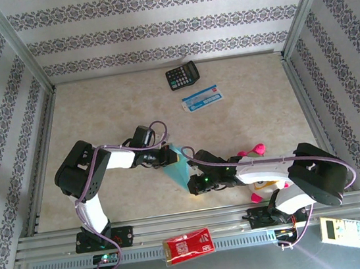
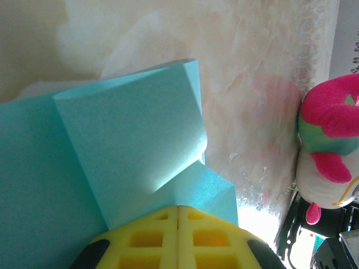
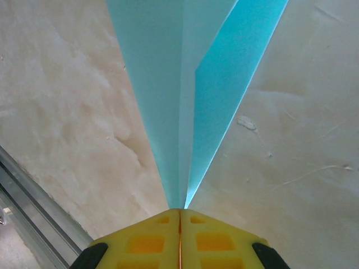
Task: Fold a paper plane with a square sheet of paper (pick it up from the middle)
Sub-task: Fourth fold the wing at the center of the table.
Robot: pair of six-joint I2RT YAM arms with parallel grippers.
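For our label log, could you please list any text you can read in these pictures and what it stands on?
No text is legible.
black calculator: keys too small.
blue-and-white card: print blurred.
red packet: white marks too small.
pale keypad device: too small.

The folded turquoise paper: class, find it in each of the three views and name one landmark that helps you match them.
Top external: folded turquoise paper at centre, between left gripper and right gripper.
Left wrist: spans left and centre, above the yellow fingers.
Right wrist: narrow wedge from top centre down to the yellow fingers.
Shared landmark: the beige table under it.
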